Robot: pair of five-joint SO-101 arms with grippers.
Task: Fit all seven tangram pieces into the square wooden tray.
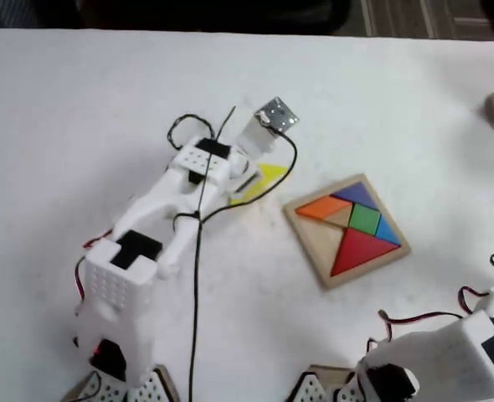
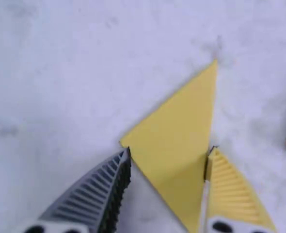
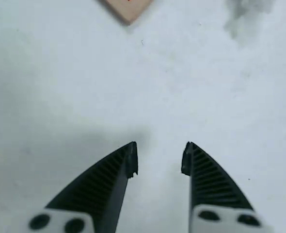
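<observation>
1. High view: the white bench (image 1: 79, 100) lies bare on the far and left sides, so the widest open room is there. The left arm (image 1: 159, 222) stretches from the near edge toward the middle. The right arm (image 1: 448, 352) sits low at the near right corner.
2. The square wooden tray (image 1: 310, 222) lies turned like a diamond, right of centre, with bare bench on all four of its sides. An orange parallelogram (image 1: 321, 207), a purple triangle (image 1: 357, 194), a green square (image 1: 364, 219), a blue triangle (image 1: 386, 232) and a red triangle (image 1: 357, 251) lie in it. Among them is a wood-coloured patch; I cannot tell whether that is a piece or the tray floor.
3. The yellow triangle (image 1: 266, 177) lies flat on the bench, outside the tray and near its left corner, at the tip of the left arm.
4. Left wrist view: the left end effector (image 2: 167, 153) is spread wide, with the yellow triangle (image 2: 182, 131) between its fingers. One fingertip (image 2: 124, 158) is at a corner of the piece, and the other meets its opposite edge. Whether they press on it is not clear. The high view hides this contact under the wrist.
5. Right wrist view: the right end effector (image 3: 160, 158) hangs over bare bench, its fingers narrowly apart with nothing between them. One corner of the tray (image 3: 126, 9) lies well ahead of the tips.
</observation>
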